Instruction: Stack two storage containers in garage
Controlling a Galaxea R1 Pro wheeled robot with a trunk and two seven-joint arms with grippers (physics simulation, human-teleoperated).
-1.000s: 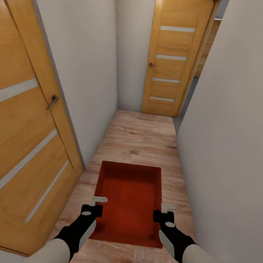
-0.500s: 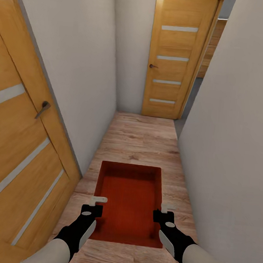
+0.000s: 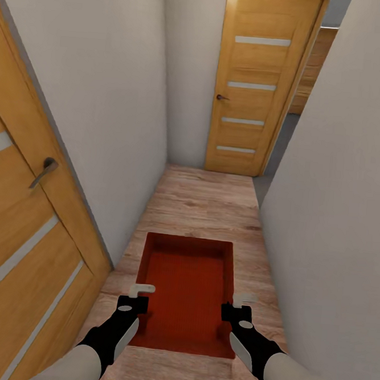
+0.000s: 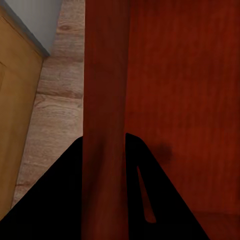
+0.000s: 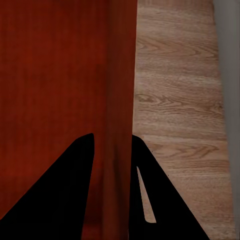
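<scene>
One orange-red storage container (image 3: 185,287) hangs level in front of me over the wood planks of a narrow corridor. My left gripper (image 3: 138,297) is shut on its left wall, and the left wrist view shows that wall (image 4: 102,100) running between the dark fingers of the left gripper (image 4: 103,145). My right gripper (image 3: 235,305) is shut on the right wall, which passes between the fingers of the right gripper (image 5: 112,145) in the right wrist view beside the tray's red inside (image 5: 55,75). The living room and the garage are out of view.
A wooden door (image 3: 25,245) with a lever handle (image 3: 43,170) stands close on my left. White walls (image 3: 336,224) hem the corridor in on both sides. At the far end is another wooden door (image 3: 258,87), with a dark grey opening (image 3: 279,140) to its right.
The camera has advanced along the corridor: the left door has slid further out of view and the far door is slightly nearer. Grippers and container keep the same pose.
</scene>
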